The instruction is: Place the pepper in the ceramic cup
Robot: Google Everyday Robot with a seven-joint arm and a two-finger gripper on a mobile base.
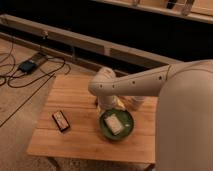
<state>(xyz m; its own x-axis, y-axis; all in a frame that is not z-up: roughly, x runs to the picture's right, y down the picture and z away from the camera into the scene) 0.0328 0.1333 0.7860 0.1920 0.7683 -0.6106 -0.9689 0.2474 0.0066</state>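
My arm reaches in from the right across a wooden table (75,95) and bends down over its middle. My gripper (107,103) hangs at the arm's end, just behind the far rim of the green bowl (128,131). The pepper is hidden or out of view. A whitish rounded shape (136,103) shows under the arm, behind the bowl on the right; I cannot tell whether it is the ceramic cup.
A pale block (114,123) lies inside the green bowl. A black flat device (61,121) lies on the table's left part. Cables and a small box (27,65) lie on the floor at the far left. A low shelf edge (75,40) runs behind the table.
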